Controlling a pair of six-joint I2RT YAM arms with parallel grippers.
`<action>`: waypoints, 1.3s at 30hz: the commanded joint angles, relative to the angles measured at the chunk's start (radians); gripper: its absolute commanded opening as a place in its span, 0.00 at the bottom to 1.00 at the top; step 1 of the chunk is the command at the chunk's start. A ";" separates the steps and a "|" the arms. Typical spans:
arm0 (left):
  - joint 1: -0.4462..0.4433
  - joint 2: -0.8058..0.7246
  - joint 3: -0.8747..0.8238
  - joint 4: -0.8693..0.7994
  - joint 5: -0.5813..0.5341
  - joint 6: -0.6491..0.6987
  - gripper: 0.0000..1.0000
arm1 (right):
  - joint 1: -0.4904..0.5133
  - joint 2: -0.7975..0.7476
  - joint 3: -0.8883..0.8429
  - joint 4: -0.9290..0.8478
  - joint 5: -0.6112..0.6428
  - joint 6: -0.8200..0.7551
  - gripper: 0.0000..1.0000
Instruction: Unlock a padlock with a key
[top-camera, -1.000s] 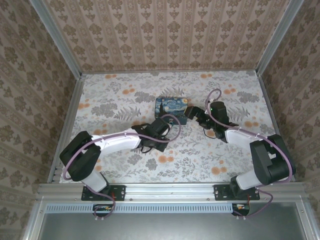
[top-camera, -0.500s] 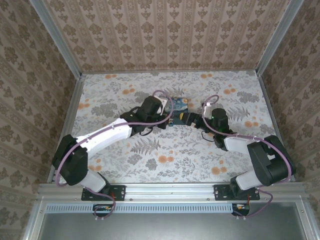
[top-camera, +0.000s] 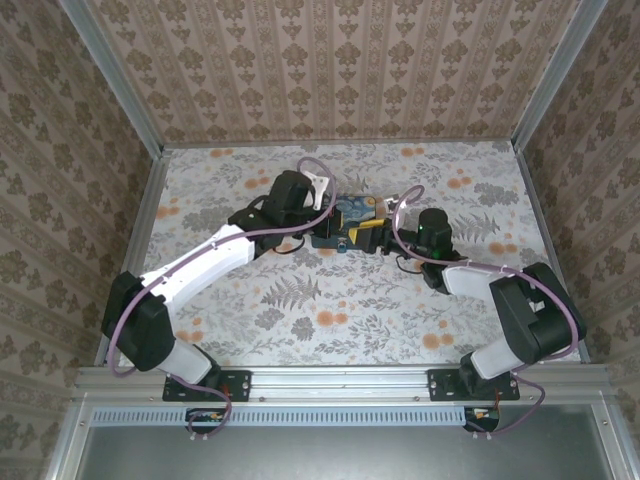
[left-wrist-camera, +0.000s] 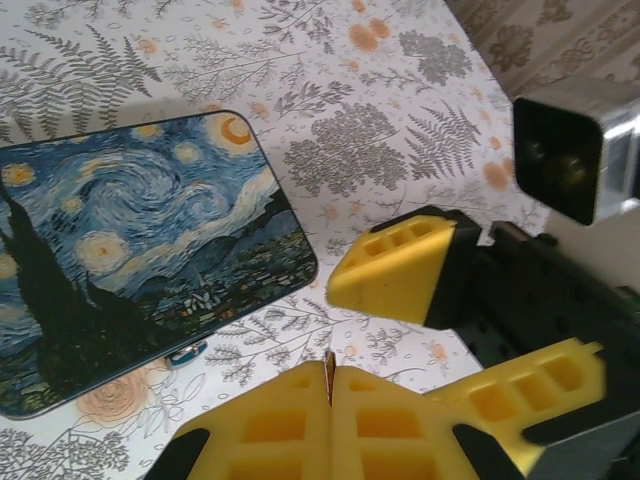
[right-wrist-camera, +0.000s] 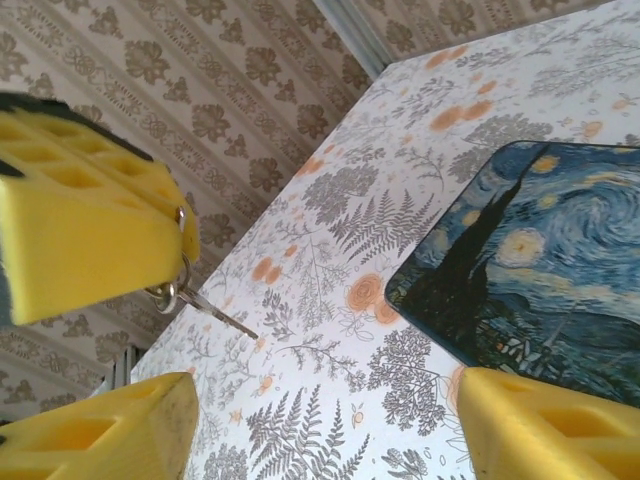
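While the left hand (left-wrist-camera: 328, 375) clamps the key (right-wrist-camera: 215, 312), the right hand (right-wrist-camera: 325, 400) gapes just beside it.

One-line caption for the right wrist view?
Shut left gripper dangles a small silver key before the open right gripper, beside a rectangular Starry Night print tin.

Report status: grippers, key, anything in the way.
Left gripper shut on key. Right gripper open, facing the key. Painted tin lies flat beside both, not between them.

Left gripper (left-wrist-camera: 328, 378) pinching key (right-wrist-camera: 215, 312); right gripper (right-wrist-camera: 320, 425) facing it, jaws apart
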 joint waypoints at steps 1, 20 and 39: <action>0.012 0.000 0.041 -0.004 0.072 -0.048 0.00 | 0.018 0.027 0.035 0.043 -0.055 -0.032 0.65; 0.025 0.024 0.041 0.031 0.123 -0.098 0.00 | 0.048 0.001 0.065 0.033 -0.053 -0.046 0.59; 0.024 0.032 0.021 0.058 0.142 -0.122 0.00 | 0.048 0.005 0.106 0.032 -0.052 -0.034 0.44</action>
